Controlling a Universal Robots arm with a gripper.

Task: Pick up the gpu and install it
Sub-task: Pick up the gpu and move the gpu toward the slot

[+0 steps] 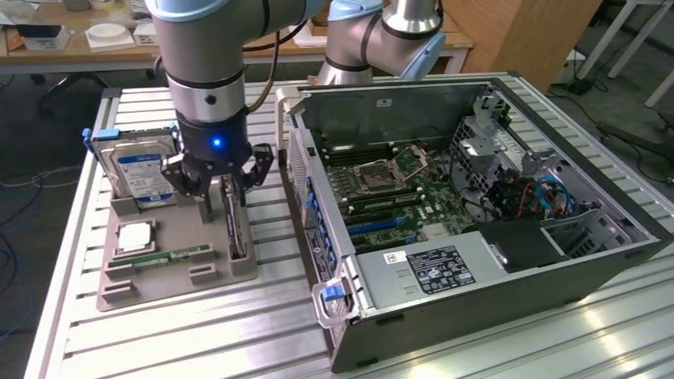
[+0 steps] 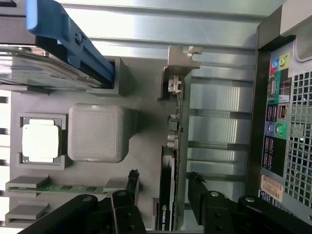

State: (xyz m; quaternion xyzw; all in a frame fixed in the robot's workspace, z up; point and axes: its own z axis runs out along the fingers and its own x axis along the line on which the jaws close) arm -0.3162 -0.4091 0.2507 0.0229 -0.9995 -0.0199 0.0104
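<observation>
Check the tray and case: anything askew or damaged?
Nothing stands out. The GPU stands straight on edge in its slot on the tray, and the open end effector straddles it. The drive, CPU and RAM sit in their pockets. The case lies open, with no visible damage.

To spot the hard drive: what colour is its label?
Blue label, clearest in the exterior view.

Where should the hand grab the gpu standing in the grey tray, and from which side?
Probably its upper long edge, from straight above. The gpu stands on edge in a tray slot, so the open hand can pinch its two flat faces.
</observation>
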